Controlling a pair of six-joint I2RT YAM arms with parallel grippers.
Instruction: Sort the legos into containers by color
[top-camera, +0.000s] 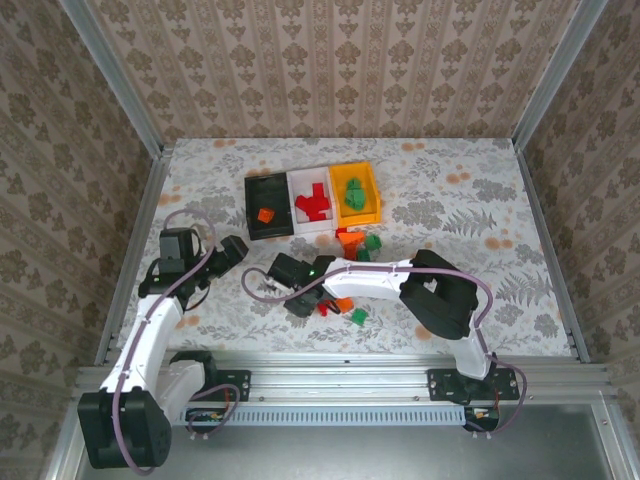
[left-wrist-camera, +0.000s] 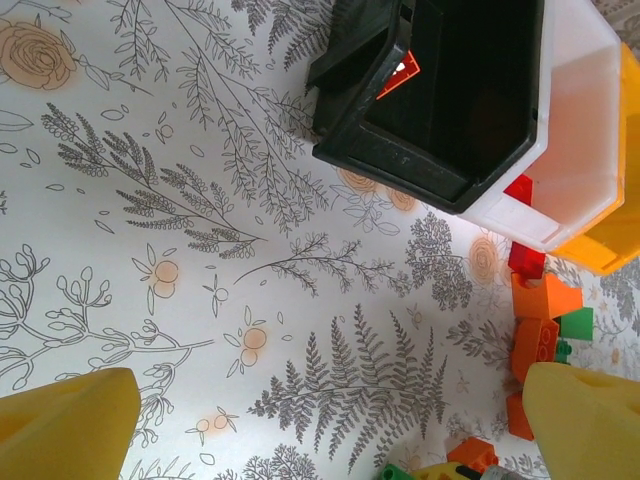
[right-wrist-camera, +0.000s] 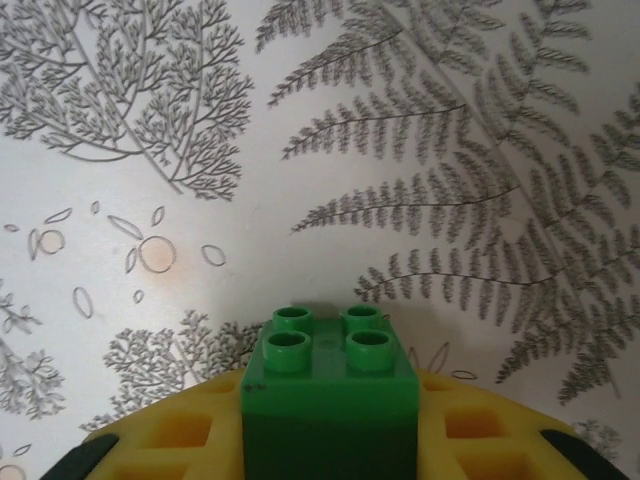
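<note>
Three containers stand in a row at mid-table: a black bin (top-camera: 268, 190) with an orange lego (top-camera: 265, 214), a white bin (top-camera: 310, 226) with red legos (top-camera: 313, 203), and an orange-yellow bin (top-camera: 374, 192) with green legos (top-camera: 354, 196). Loose orange and green legos (top-camera: 352, 241) lie in front of the bins, and more (top-camera: 350, 311) lie beside the right arm. My right gripper (right-wrist-camera: 330, 435) is shut on a green four-stud lego (right-wrist-camera: 330, 395) just above the patterned cloth. To the left of the bins, my left gripper (left-wrist-camera: 330, 440) hangs open over bare cloth.
The left wrist view has the black bin (left-wrist-camera: 440, 150), the white bin (left-wrist-camera: 580, 150) and a corner of the orange-yellow bin (left-wrist-camera: 615, 235) at the upper right. Red, orange and green legos (left-wrist-camera: 540, 300) lie below them. Metal posts and wallpapered walls enclose the table.
</note>
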